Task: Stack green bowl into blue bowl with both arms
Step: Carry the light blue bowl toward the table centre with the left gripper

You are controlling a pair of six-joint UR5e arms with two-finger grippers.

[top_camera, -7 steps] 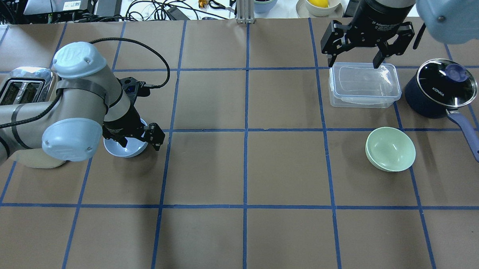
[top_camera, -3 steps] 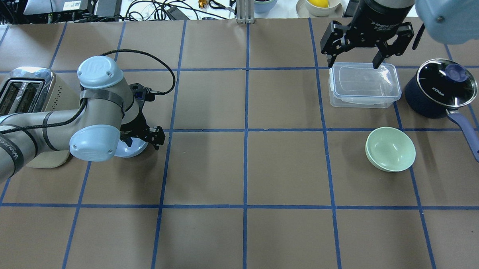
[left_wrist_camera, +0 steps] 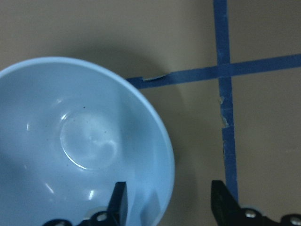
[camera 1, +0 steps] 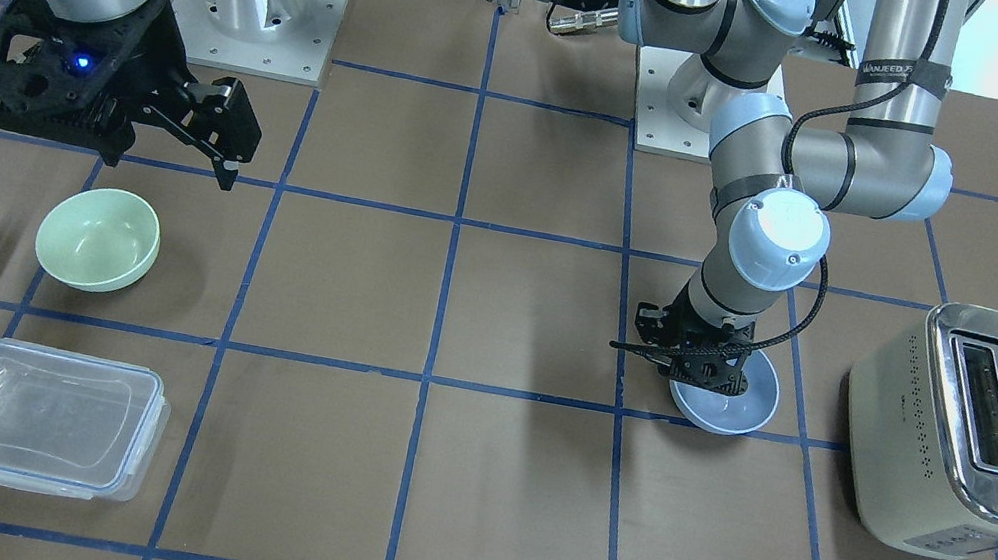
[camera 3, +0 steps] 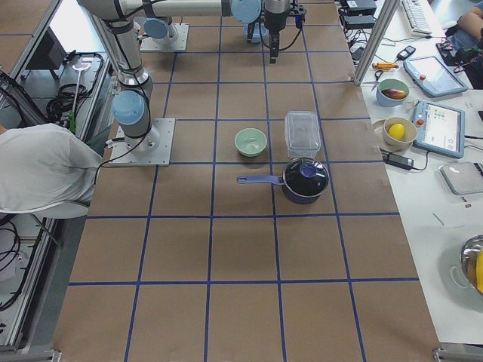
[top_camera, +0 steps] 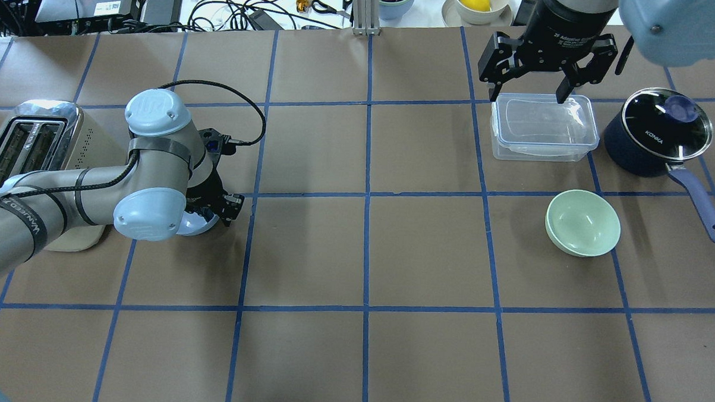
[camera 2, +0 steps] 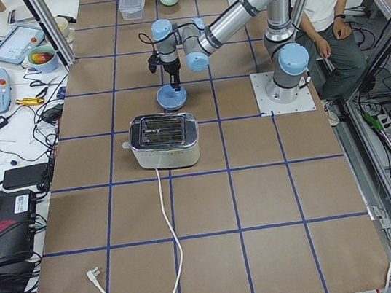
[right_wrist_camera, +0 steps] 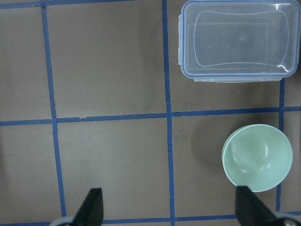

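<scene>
- Descent: left gripper (left_wrist_camera: 169, 200) lower than a second ago; you see it parted astride blue bowl (left_wrist_camera: 84, 141) rim, gripping nothing, grasp next
- Right gripper (top_camera: 528, 88) unmoved, wide, empty; green bowl (top_camera: 583, 222) near saucepan (top_camera: 632, 154)

Overhead view: toaster (top_camera: 26, 148) far left, bowl (top_camera: 201, 225) beside it; second bowl (top_camera: 583, 223) right, below container (top_camera: 543, 127) and saucepan (top_camera: 657, 134).

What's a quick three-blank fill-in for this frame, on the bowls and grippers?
The left gripper has one finger inside the blue bowl and one ____ it.
The right gripper is ____, fingers wide apart, the green bowl untouched.
The toaster stands nearest the ____ bowl.
Missing: outside, open, blue.
</scene>
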